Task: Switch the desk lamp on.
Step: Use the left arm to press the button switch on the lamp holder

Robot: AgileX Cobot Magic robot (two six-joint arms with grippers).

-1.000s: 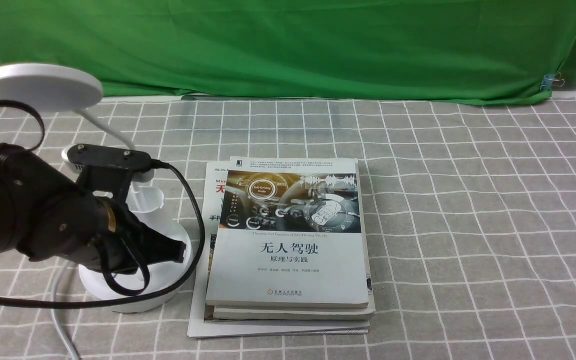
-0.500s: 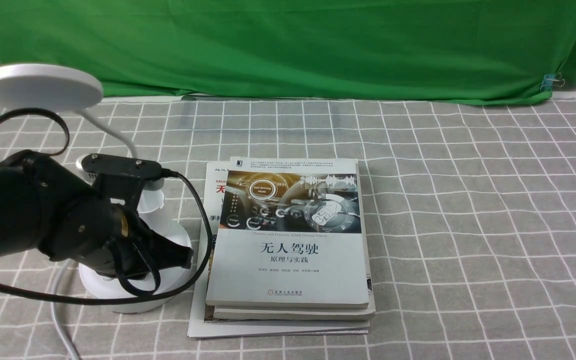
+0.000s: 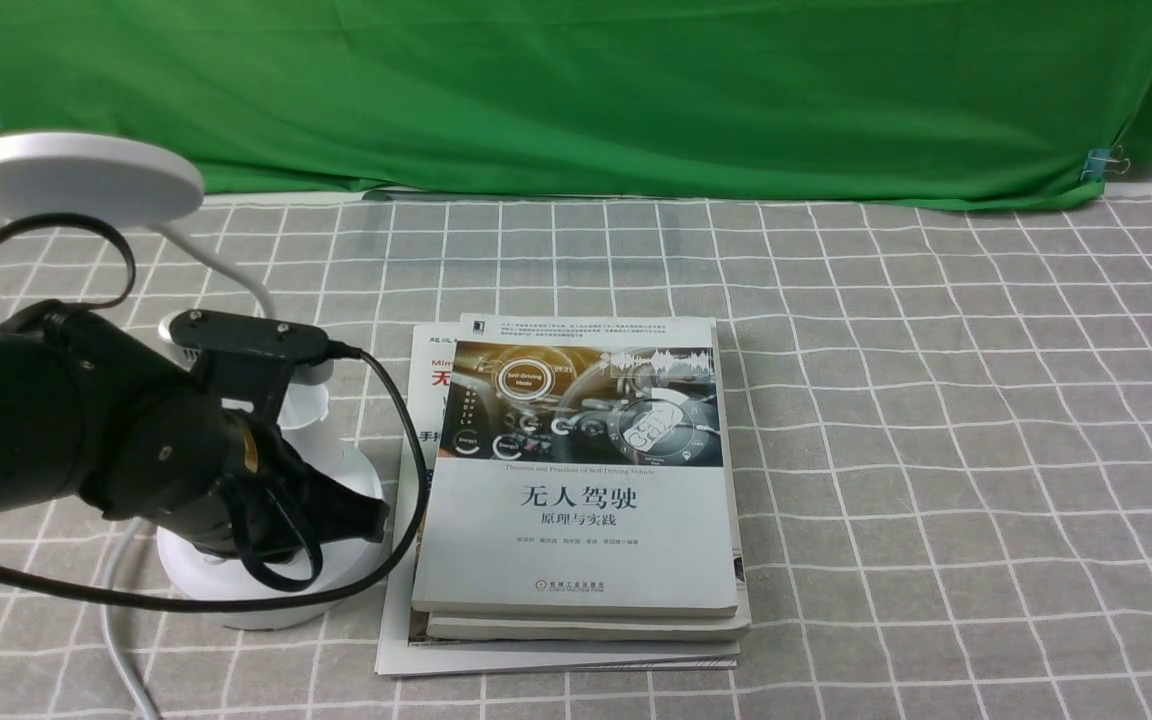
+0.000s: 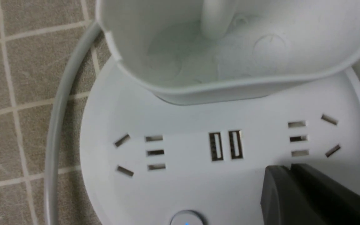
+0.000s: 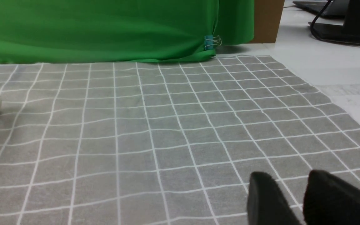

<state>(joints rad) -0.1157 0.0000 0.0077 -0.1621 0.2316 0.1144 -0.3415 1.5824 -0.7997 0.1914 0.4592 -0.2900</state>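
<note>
In the front view, the white desk lamp (image 3: 321, 575) stood on the left part of the grid-patterned surface (image 3: 936, 450), to the left of a stack of books (image 3: 576, 540). Its round disc head (image 3: 76, 180) was held up on a bent neck (image 3: 221, 265), toward the far edge of the surface. The black left arm (image 3: 156, 430) reached in over the lamp's base and hid much of it, with a black cable (image 3: 406, 420) looping around its front. The top book had a dashboard picture and Chinese lettering on its cover. A green cloth (image 3: 576, 100) hung behind the far edge, with a blue binder clip (image 3: 1098, 165) on it.

In the left wrist view, the left gripper (image 4: 291, 166) was over the round base, its fingers clenched together with nothing between them. Whether they touched the base could not be told. The base carried two power sockets, two USB ports (image 4: 226, 145) and a round button (image 4: 187, 218) with a blue mark; the stem rose from inside the cup (image 4: 186, 68).

In the right wrist view, the right gripper (image 5: 284, 175) had its fingers released, slightly apart, above the surface.
</note>
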